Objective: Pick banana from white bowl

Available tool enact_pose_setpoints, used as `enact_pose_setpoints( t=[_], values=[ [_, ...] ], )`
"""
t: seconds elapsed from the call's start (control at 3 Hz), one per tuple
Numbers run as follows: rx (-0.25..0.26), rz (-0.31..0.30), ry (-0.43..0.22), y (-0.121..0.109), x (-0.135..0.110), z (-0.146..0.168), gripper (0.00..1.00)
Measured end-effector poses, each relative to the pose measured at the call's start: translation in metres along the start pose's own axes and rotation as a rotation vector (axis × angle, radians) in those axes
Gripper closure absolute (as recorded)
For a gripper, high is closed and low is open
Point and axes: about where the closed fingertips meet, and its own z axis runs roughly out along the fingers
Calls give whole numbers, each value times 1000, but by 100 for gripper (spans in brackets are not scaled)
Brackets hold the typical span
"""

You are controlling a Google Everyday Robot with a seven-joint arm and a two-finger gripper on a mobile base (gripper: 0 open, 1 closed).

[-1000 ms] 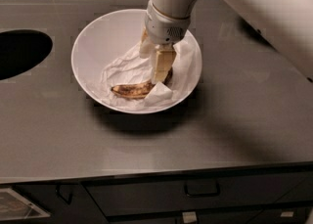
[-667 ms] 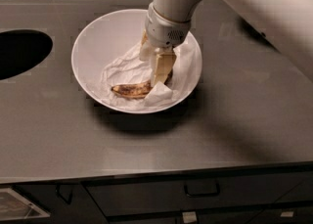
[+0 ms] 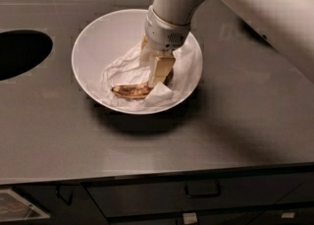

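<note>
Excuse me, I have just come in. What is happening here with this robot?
A robot arm reaches down into the white bowl on the grey counter. Its gripper is low inside the bowl, at the right end of the banana, which lies on crumpled white paper. The banana is not yet lifted; it rests in the bowl.

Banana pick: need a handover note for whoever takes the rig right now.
Gripper: down inside the white bowl, at the right end of the banana. A grasp cannot be confirmed from this view.
Banana: lying on the crumpled paper near the bowl's front, not lifted.
Bowl: on the grey counter, right of a dark round opening.
Done: arm reached into the bowl.
Left: confirm the grasp, then lift the banana out of the bowl.
</note>
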Motion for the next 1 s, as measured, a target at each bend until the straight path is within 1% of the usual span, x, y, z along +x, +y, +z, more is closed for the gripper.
enact_pose_setpoints(
  t=[1.0],
  values=[
    [-29, 12, -37, 7, -3, 18, 46]
  ],
)
